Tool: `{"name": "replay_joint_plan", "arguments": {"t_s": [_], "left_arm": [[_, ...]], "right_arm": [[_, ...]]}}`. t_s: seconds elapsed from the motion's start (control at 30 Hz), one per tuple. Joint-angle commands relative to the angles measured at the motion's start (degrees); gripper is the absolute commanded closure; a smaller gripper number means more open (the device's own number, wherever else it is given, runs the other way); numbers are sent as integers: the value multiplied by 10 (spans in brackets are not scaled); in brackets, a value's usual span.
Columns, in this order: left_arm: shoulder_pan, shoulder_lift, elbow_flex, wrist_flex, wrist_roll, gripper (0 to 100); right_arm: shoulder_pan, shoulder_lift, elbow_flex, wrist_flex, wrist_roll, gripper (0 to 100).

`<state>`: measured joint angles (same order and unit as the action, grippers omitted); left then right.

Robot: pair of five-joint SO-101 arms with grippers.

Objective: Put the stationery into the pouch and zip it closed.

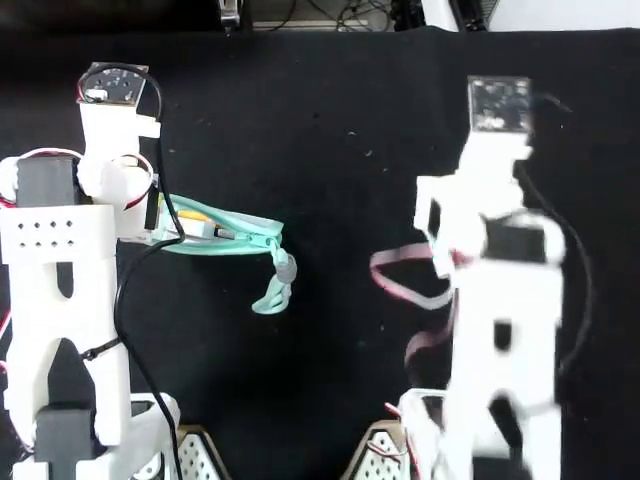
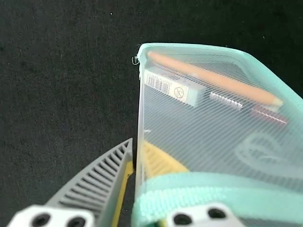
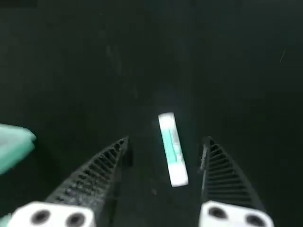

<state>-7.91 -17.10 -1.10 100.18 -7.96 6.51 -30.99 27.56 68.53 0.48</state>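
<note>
The translucent pouch (image 2: 208,142) with teal edging hangs in my left gripper (image 2: 139,156), which is shut on its edge. Through its wall I see an orange pencil (image 2: 213,80), a white eraser with a barcode (image 2: 173,87), a small strip of staples (image 2: 226,100) and something red (image 2: 269,116). From above, the pouch (image 1: 225,235) sits beside the left arm (image 1: 60,280), its teal strap (image 1: 275,288) trailing onto the table. My right gripper (image 3: 164,141) is open above the black table, and a small white-and-green stationery item (image 3: 172,149) lies between its fingers.
The black cloth table (image 1: 330,130) stretches between the two arms. The right arm (image 1: 495,270) stands at the right with a red cable (image 1: 400,285) looping beside it. A teal corner of the pouch (image 3: 14,144) shows off to one side of the right gripper.
</note>
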Motion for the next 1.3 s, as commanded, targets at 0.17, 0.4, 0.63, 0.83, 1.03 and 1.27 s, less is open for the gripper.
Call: {"name": "replay_joint_plan", "arguments": {"t_s": [0.17, 0.4, 0.63, 0.83, 1.03, 1.27], "left_arm": [[-8, 5, 5, 5, 2, 970], [-9, 5, 5, 5, 2, 970], [-9, 6, 5, 5, 0, 970], [-9, 6, 9, 5, 0, 970], [-8, 6, 17, 5, -1, 970], [-8, 6, 17, 5, -1, 970]], "right_arm": [[27, 289, -106, 2, 7, 770], [27, 452, -216, 7, 162, 772], [28, 582, -338, 40, 204, 772], [37, 678, -446, 42, 204, 772], [33, 715, -483, 50, 205, 773], [37, 714, -501, 67, 222, 975]]}}
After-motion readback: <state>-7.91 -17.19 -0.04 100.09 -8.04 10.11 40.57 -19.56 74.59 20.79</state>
